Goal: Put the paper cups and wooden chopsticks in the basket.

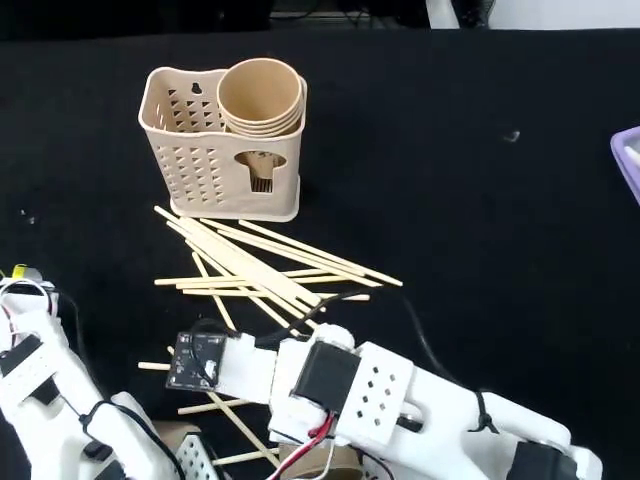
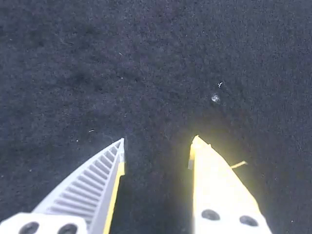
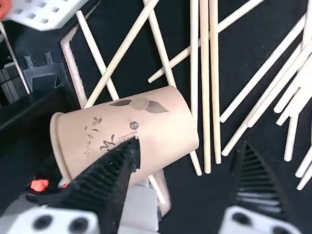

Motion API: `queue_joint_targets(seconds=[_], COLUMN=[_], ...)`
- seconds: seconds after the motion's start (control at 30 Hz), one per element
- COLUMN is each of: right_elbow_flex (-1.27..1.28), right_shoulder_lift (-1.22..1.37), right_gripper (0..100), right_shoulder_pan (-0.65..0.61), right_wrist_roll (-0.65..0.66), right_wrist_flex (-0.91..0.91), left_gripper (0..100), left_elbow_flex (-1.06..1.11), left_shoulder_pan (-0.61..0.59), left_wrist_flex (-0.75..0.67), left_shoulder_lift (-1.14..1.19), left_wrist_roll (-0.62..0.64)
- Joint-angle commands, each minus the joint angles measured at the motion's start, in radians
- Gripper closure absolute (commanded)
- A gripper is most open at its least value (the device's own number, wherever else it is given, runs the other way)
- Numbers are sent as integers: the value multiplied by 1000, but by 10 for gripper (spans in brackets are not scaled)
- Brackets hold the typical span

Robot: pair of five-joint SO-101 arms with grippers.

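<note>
The right gripper is open, with its two black ribbed fingers set well apart above the black cloth-covered table. A beige paper cup with a leaf print lies on its side just beyond the fingertips, resting across several pale wooden chopsticks. One fingertip overlaps the side wall of this cup near its middle. The other fingertip stands clear of the cup, past its closed base, so only the base end of the cup falls within the gap between the jaws. Whether the overlapping finger touches the cup cannot be told. In the high view, the white right arm extends from the lower right over the near end of the scattered chopsticks. These chopsticks lie loose and crossed on the table, in front of the beige perforated plastic basket. The basket stands upright, and a stack of paper cups sits mouth-up in one of its compartments. The left gripper, with one grey ribbed finger and one yellow finger, is open over bare black cloth, with nothing between the jaws. A light purple object sits at the right edge of the high view, well apart from the basket.
</note>
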Motion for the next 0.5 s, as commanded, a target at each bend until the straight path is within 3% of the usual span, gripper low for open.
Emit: queue_joint_targets(seconds=[0.0, 0.2, 0.37, 0.47], right_elbow_flex=[1, 25, 31, 56], right_shoulder_lift=[1, 8, 8, 8], right_gripper=[691, 691, 691, 691], right_shoulder_pan=[-123, -284, -256, -141], right_wrist_roll=[-115, -176, -176, -146], right_wrist_flex=[-3, -44, -61, -106], left_gripper=[782, 784, 784, 784], left_elbow_flex=[-33, -54, -58, -58], left_shoulder_pan=[-30, -54, -54, -54], left_wrist_flex=[-17, -15, -15, -14], left_shoulder_lift=[-15, -11, -11, -11], left_wrist_roll=[12, 14, 14, 14])
